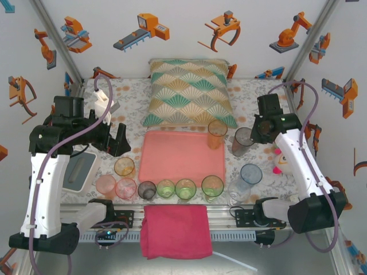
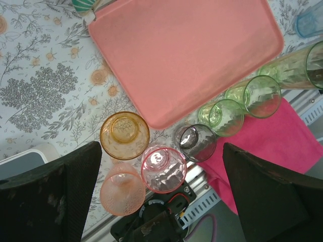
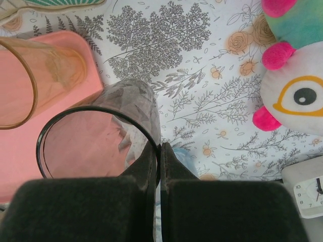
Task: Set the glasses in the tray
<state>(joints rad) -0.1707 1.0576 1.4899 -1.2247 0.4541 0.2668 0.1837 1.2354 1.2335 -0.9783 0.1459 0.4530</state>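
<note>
Table setting: a fan-patterned teal-and-beige cushion (image 1: 188, 91) lies at the middle of the far edge of the floral-printed tabletop (image 1: 255, 97). A folded magenta cloth (image 1: 176, 230) lies at the middle of the near edge. By the right edge sits a white plush toy with pink nubs and an orange-ringed eye (image 3: 298, 96), a small white clock (image 3: 309, 189) just beside it. A flat white-and-grey device (image 1: 80, 171) rests by the left edge.
</note>
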